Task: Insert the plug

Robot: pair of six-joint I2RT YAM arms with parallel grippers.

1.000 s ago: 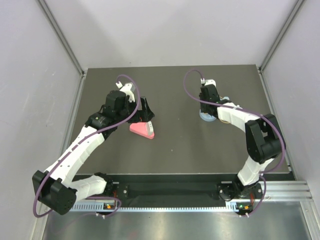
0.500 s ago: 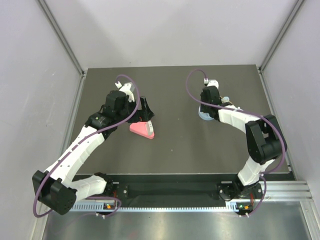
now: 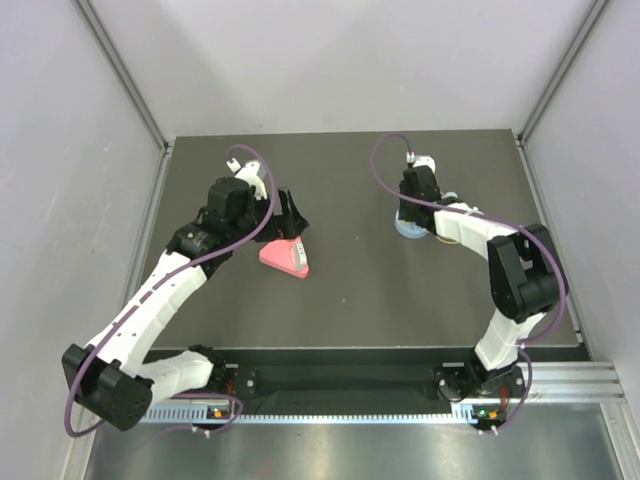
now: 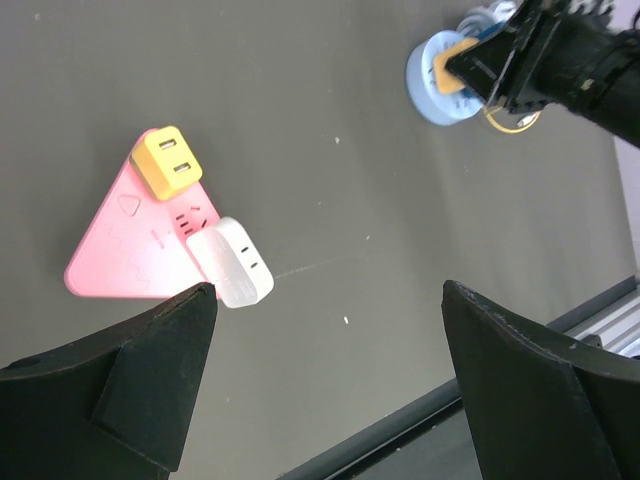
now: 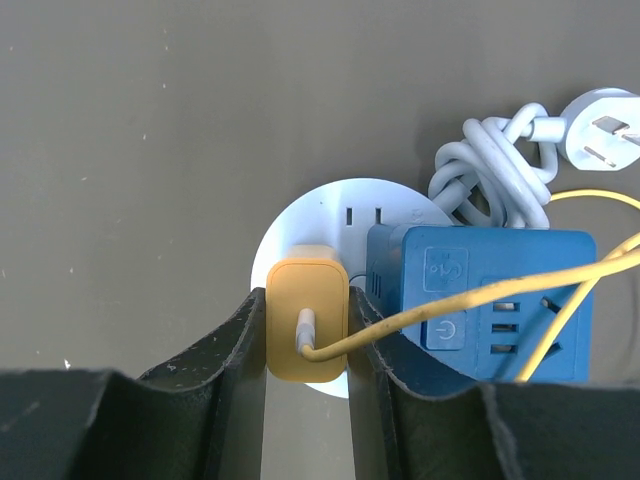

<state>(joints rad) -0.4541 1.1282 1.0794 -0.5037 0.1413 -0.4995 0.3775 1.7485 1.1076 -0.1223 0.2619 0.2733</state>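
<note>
In the right wrist view the plug, a small yellow squarish block with a thin yellow wire, is pinched between my right gripper's two black fingers. It stands over the rim of a round white socket base, next to a blue socket cube; I cannot tell whether its prongs are in. From above, the right gripper hides the plug over the pale disc. My left gripper is open and empty, above the table beside a pink triangular socket block.
The pink block carries a loose yellow block without wire and a white adapter. A bundled white cable with a white three-pin plug lies behind the blue cube. The table's front rail is near.
My right gripper has shifted slightly toward the far side over the disc, still holding the plug. The left arm has shifted very slightly.
</note>
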